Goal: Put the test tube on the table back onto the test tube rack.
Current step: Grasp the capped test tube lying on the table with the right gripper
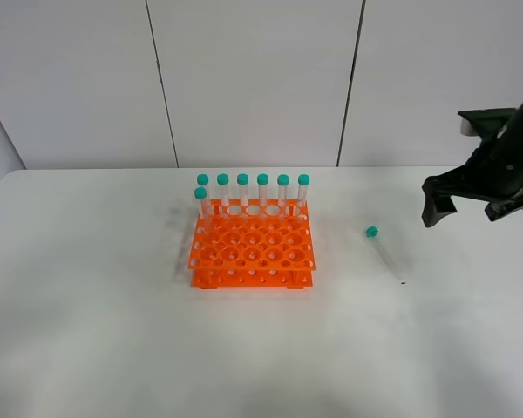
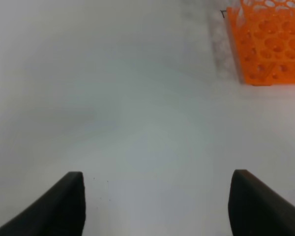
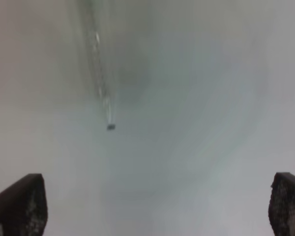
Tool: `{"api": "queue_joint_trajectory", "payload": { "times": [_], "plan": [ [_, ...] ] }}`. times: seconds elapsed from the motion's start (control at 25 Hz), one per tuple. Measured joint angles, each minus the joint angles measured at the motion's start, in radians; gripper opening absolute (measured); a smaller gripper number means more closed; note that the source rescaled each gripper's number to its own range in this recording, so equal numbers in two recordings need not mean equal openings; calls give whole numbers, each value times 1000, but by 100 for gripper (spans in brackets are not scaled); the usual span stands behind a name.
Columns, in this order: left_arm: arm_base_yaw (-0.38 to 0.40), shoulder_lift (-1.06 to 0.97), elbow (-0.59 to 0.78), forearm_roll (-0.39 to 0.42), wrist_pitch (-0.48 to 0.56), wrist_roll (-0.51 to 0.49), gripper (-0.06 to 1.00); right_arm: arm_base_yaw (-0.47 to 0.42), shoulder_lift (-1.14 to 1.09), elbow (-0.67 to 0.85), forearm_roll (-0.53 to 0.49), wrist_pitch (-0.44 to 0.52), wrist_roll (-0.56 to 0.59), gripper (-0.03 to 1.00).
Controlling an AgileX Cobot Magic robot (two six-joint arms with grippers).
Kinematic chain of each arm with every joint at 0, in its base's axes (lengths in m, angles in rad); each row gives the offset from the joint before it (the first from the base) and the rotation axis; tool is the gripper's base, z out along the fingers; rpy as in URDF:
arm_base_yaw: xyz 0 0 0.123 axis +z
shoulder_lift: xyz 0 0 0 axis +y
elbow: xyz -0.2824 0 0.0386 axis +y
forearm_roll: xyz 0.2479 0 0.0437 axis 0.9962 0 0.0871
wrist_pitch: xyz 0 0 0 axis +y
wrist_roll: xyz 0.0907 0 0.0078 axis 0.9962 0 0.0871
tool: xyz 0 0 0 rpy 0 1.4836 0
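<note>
The orange test tube rack (image 1: 251, 248) stands on the white table (image 1: 113, 340), left of its middle, with several teal-capped tubes (image 1: 262, 190) upright along its back row. The test tube (image 1: 386, 256) lies flat on the table to the right of the rack, cap toward the back and pointed tip toward the front. My right gripper (image 1: 438, 207) hovers above the table, right of the lying tube and apart from it. In the right wrist view the gripper (image 3: 155, 209) is open and empty, and the blurred tube (image 3: 101, 83) lies ahead. My left gripper (image 2: 157, 209) is open and empty over bare table, with the rack's corner (image 2: 270, 39) ahead.
A pale panelled wall (image 1: 253, 78) rises behind the table's back edge. The left arm is out of the exterior high view. White tabletop stretches in front of the rack and to its left.
</note>
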Motion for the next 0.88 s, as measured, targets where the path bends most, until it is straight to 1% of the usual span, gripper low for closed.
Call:
{"api": "queue_joint_trajectory", "payload": {
  "times": [0.08, 0.2, 0.36, 0.88],
  "plan": [
    [0, 0, 0, 0, 0, 0, 87, 16, 95, -59, 0, 3, -7, 100],
    [0, 0, 0, 0, 0, 0, 87, 66, 186, -114, 6, 4, -14, 100],
    [0, 0, 0, 0, 0, 0, 87, 104, 253, -130, 14, -21, -15, 100],
    [0, 0, 0, 0, 0, 0, 87, 110, 447, -131, 15, -171, -6, 100]
  ]
}}
